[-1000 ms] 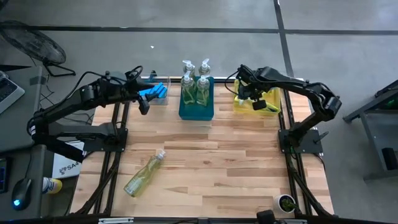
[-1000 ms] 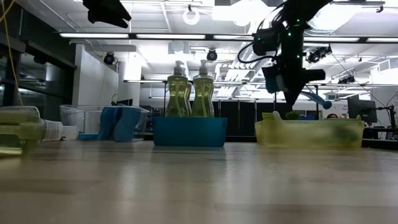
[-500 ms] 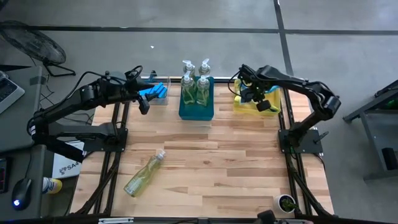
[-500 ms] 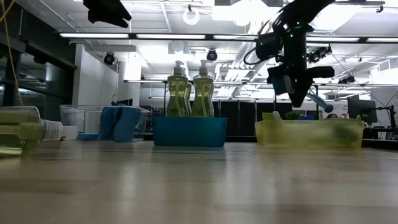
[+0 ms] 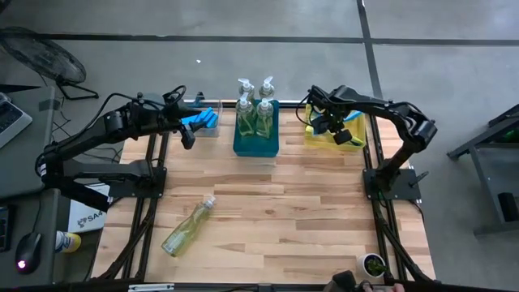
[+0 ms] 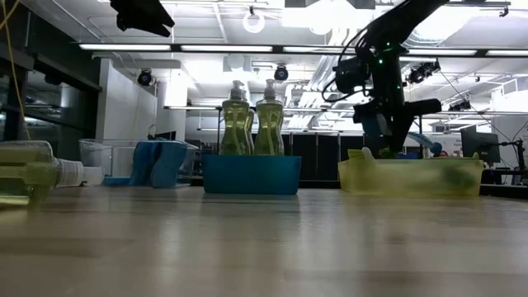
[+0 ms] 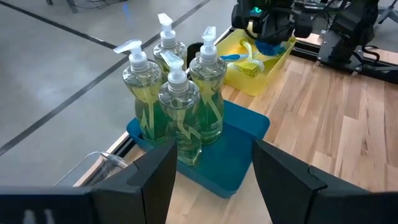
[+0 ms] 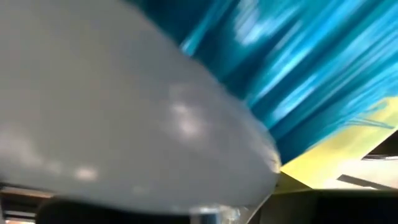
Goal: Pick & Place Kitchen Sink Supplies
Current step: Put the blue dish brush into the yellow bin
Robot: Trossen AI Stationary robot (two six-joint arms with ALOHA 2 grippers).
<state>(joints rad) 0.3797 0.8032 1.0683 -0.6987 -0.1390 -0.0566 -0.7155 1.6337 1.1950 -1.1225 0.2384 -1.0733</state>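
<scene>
My right gripper [image 5: 328,127] hangs fingers-down over the yellow bin [image 5: 358,144] at the table's far right, shut on a blue dish brush [image 8: 292,68] whose blue bristles and pale head fill the right wrist view. A lime-green brush [image 7: 249,63] lies in that bin. Several soap bottles [image 5: 255,113] stand upright in the teal bin [image 5: 256,147]. One more soap bottle [image 5: 188,229] lies on its side on the table, near left. My left gripper [image 5: 188,136] hovers open at the far left, beside blue sponges [image 5: 207,120]. My right gripper holds the blue dish brush from above, fingers pointing down. The gripper's own body hides which part the fingers are on. The brush's handle [image 6: 426,143] sticks out sideways below the gripper, just above the yellow bin's rim [image 6: 412,162].
A clear bin [image 5: 212,130] at the far left holds the sponges. The three bins stand in a row along the far edge. Bare wood [image 5: 292,219] stretches across the middle and near right of the table.
My right gripper has sunk toward the yellow bin and rolled about its own axis, staying shut on the brush. The brush's handle, which stood well above the bin, now sits just over the rim.
</scene>
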